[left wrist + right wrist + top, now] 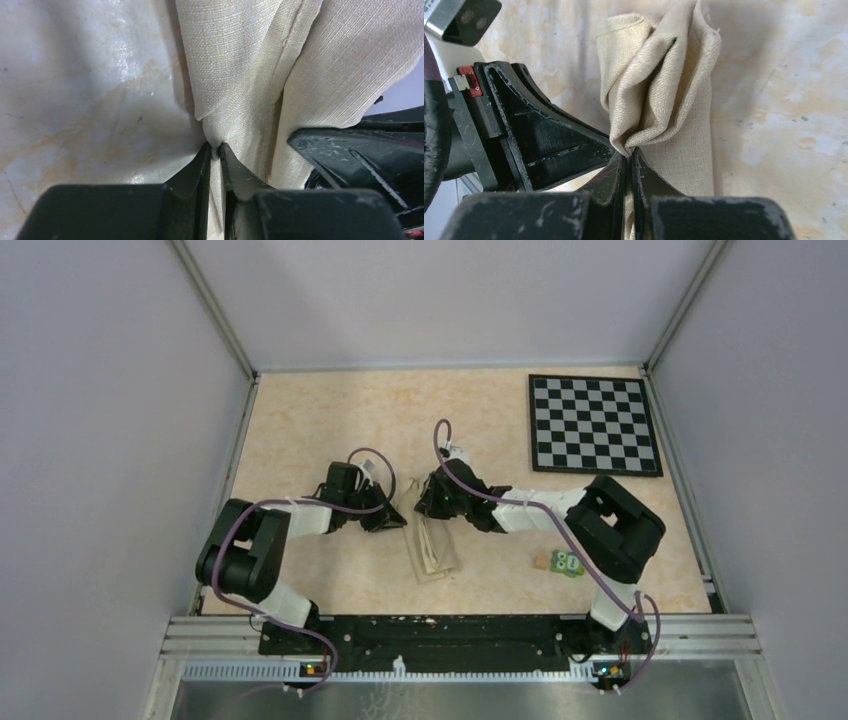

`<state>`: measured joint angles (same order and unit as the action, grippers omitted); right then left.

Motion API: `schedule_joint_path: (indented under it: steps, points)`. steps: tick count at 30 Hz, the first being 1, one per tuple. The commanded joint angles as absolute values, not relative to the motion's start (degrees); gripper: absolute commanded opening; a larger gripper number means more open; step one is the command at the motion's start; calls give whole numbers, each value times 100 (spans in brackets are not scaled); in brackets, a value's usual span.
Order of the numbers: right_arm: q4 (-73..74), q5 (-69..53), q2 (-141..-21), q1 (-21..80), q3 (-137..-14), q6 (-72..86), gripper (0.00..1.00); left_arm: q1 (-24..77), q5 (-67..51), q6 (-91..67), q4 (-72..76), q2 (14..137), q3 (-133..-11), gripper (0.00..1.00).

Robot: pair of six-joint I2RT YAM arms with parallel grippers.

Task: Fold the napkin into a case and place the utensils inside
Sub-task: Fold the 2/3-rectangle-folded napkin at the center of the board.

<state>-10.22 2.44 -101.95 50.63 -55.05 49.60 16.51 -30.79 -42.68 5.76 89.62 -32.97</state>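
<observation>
The beige napkin (pixel 434 552) lies on the tabletop as a narrow folded bundle, its far end bunched up between both arms. My left gripper (pixel 393 520) comes in from the left, and in the left wrist view it (pixel 214 147) is shut on a fold of the napkin (pixel 250 60). From the right, my right gripper (pixel 424 510) meets the same end; the right wrist view shows it (pixel 629 152) shut on the crumpled top of the napkin (pixel 664 85). The two grippers sit almost touching. The utensils are out of view.
A black-and-white chessboard (pixel 593 424) lies at the back right. A small green block with white dots (pixel 569 563) and a tan piece (pixel 541 562) sit by the right arm's base. Metal-framed walls close in the table on three sides.
</observation>
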Motion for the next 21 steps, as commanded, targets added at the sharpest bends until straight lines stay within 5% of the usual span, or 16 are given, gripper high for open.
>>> schedule_joint_path:
  steps: [1, 21]
  points:
    - [-1087, 340, -10419, 5273, -5852, 4846, 0, 1657, -3025, -4151, 908, 9138, -3198, 15]
    - [-1327, 48, -10963, 5488, -6043, 4627, 0, 1652, -2944, -4057, 777, 8940, -3138, 9]
